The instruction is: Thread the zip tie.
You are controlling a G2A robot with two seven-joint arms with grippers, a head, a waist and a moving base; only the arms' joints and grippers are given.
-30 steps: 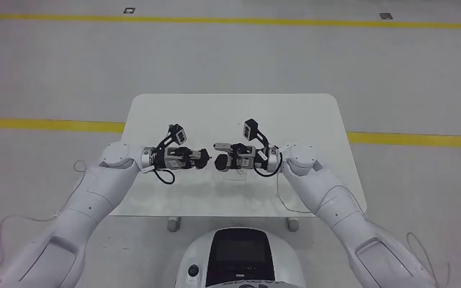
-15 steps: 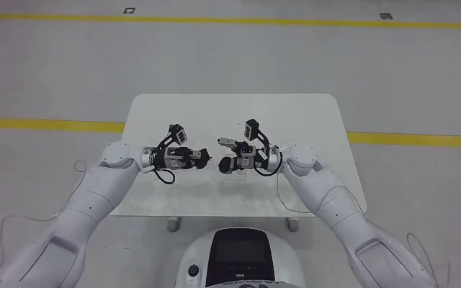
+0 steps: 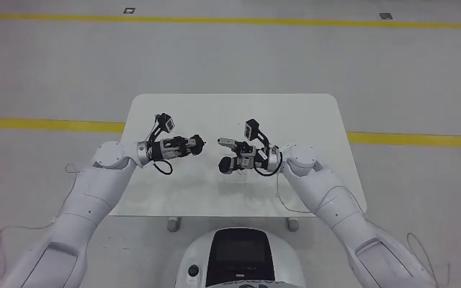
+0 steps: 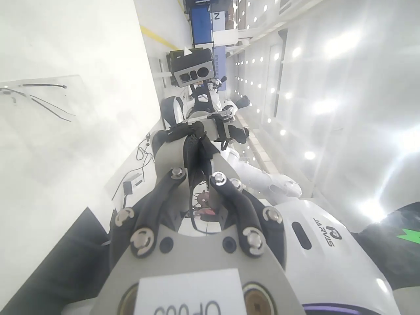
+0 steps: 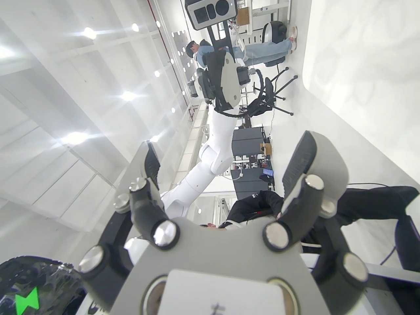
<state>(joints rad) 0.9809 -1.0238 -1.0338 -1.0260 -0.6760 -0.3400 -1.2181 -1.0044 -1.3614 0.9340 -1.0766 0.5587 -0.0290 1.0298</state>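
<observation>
Left gripper (image 4: 198,175) pinched shut on thin black plastic zip tie (image 4: 191,204); right gripper (image 5: 228,152) wide open, empty; whether threaded cannot be told.

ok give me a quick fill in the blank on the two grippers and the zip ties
1. The right gripper stands ____, with nothing between its fingers.
2. The left gripper is ____ on a thin zip tie.
3. The spare zip ties on the clear tray are coloured ____.

Missing words: open; shut; black
</observation>
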